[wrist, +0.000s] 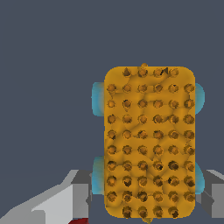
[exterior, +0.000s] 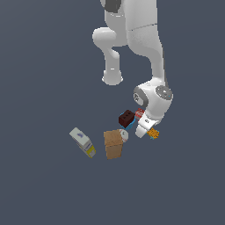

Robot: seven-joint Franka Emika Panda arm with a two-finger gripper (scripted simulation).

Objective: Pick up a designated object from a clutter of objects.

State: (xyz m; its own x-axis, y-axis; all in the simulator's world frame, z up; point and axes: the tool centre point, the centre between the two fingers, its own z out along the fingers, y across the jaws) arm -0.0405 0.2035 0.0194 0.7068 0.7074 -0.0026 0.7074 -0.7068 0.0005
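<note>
Plain dark grey-blue floor (exterior: 39, 184) lies under the clutter, claw (wrist: 146, 192) spread apart astride the orange toy vehicle.

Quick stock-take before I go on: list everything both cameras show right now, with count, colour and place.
Orange toy vehicle: one, orange with a studded top and cyan wheels, beside the arm's end at the cluster's right edge in the exterior view; fills the wrist view.
Maroon cube: one, dark maroon, top of the cluster.
Red box: one, red with white marks, right of the cube.
Cardboard box: one, tan, below the cube.
Small round item: one, white, touching the cardboard box's right side.
Carton: one, white with yellow end, apart to the left.
Arm: one, white.
Pincer: one, grey, fingers flanking the toy vehicle.
</note>
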